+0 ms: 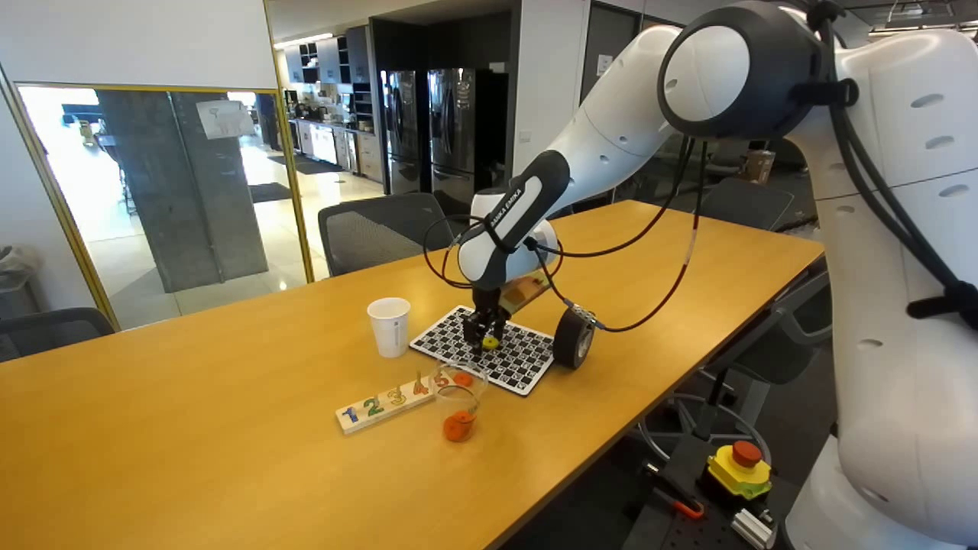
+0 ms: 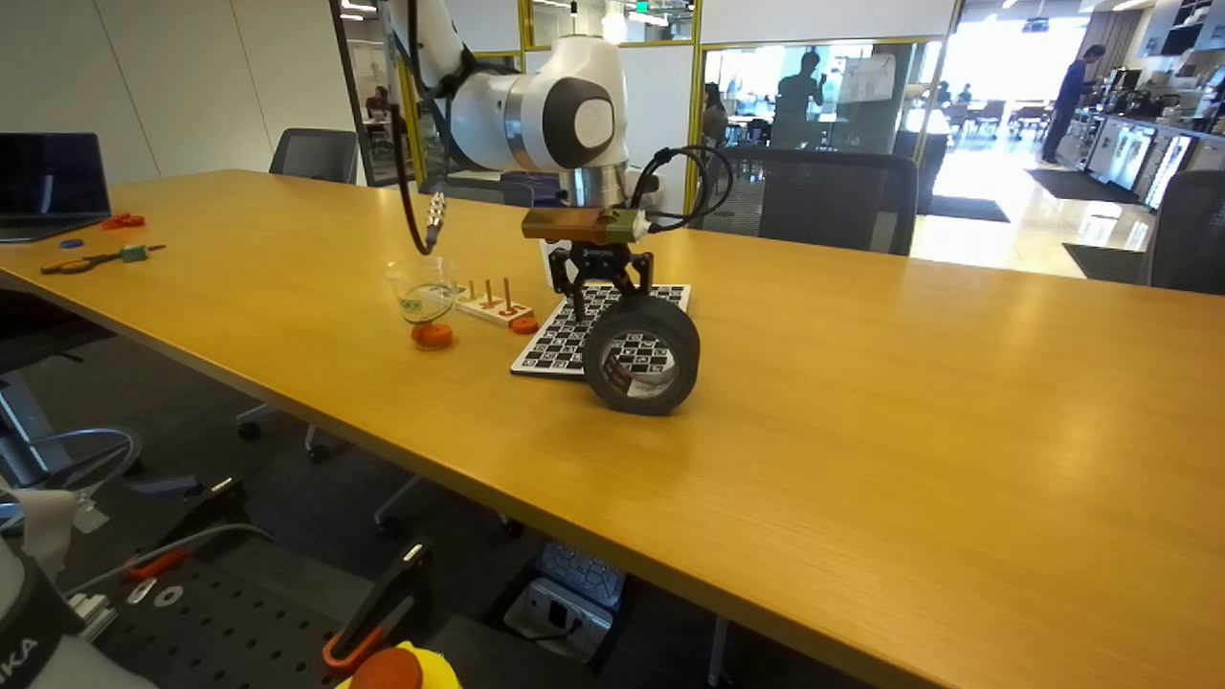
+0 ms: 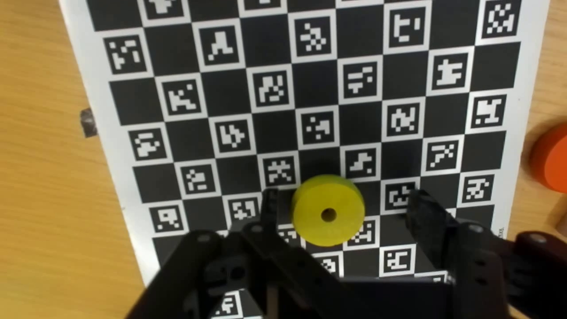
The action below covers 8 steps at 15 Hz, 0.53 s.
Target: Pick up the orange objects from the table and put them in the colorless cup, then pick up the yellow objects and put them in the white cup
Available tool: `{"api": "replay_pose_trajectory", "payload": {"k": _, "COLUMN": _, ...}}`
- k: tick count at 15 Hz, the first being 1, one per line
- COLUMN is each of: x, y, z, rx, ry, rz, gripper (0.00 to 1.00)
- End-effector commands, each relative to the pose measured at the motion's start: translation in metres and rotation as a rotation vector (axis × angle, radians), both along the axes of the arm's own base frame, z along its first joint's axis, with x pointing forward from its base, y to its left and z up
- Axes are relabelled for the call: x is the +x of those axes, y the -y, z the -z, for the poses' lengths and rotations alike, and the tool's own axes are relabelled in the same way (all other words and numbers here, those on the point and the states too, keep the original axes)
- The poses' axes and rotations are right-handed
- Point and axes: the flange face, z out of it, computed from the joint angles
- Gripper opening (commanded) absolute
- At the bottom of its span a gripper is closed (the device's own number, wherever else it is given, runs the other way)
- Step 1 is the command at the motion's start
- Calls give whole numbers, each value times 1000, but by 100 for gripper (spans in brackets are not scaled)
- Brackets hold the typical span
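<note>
A yellow disc [image 3: 328, 221] with a centre hole lies on the checkered board in the wrist view; it also shows in an exterior view [image 1: 490, 343]. My gripper [image 3: 343, 195] is open, with a finger on each side of the disc and gaps between; the left finger is nearer. The gripper shows in both exterior views [image 1: 486, 341] [image 2: 611, 301]. The clear cup [image 1: 458, 397] stands nearer the table edge [image 2: 421, 287], with orange pieces [image 1: 457, 428] showing at its bottom. Another orange disc [image 2: 523, 325] lies outside it, by the board [image 3: 553, 159]. The white cup [image 1: 388, 327] stands upright behind the board.
The checkered board [image 1: 527, 363] lies under the gripper. A black tape roll [image 1: 573, 338] stands on edge at the board's corner [image 2: 632, 311]. A wooden number strip [image 1: 382, 410] with pegs lies near the clear cup. A laptop [image 2: 53, 182] and tools [image 2: 91, 260] lie farther off.
</note>
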Motion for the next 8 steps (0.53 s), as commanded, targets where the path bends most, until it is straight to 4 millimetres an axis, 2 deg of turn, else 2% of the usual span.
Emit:
{"api": "replay_pose_trajectory", "payload": {"k": 1, "x": 8, "y": 4, "z": -7, "rx": 30, "ry": -1, "rz": -5, "gripper": 44}}
{"api": "replay_pose_trajectory", "payload": {"k": 5, "x": 10, "y": 7, "z": -11, "rx": 14, "ry": -17, "rz": 8, "gripper": 16}}
{"api": "replay_pose_trajectory", "payload": {"k": 8, "x": 17, "y": -1, "z": -25, "rx": -17, "ry": -22, "rz": 0, "gripper": 18}}
